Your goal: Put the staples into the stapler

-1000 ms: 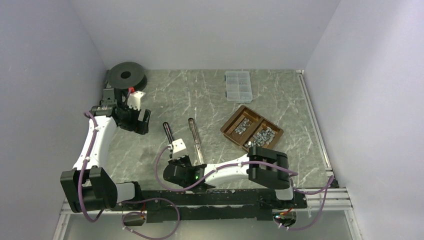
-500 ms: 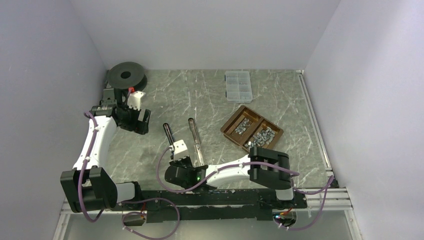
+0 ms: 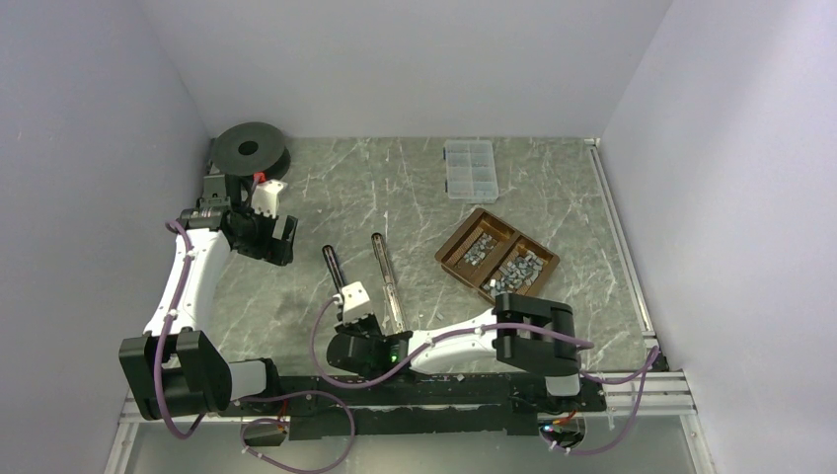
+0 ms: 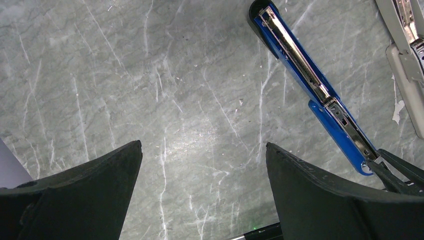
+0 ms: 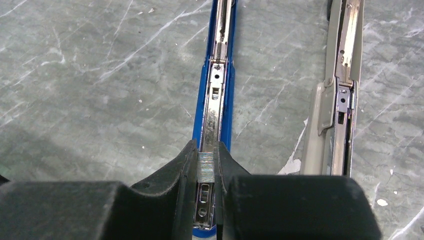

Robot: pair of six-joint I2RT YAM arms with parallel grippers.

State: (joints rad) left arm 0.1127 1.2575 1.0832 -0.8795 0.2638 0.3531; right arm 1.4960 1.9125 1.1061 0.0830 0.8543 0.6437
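Soft, even light all round, no hard shadows anywhere on my table.

From above, the grey-green veined marble tabletop (image 3: 415, 188) is lit flat and bright, with just a faint smudge of shadow beside my white left arm (image 3: 188, 286). Through my left wrist, a pale sheen sits mid-marble. The blue stapler with its chrome rail (image 4: 310, 90) glints sharply, and my wide-apart black left fingers (image 4: 75, 195) are dark, featureless wedges. Through my right wrist, my black right fingers (image 5: 160, 195) loom soft and out of focus. The small silver-grey staple strip (image 5: 206, 167) pinched between them reads crisp, ridges showing, and the marble dims toward lower left.
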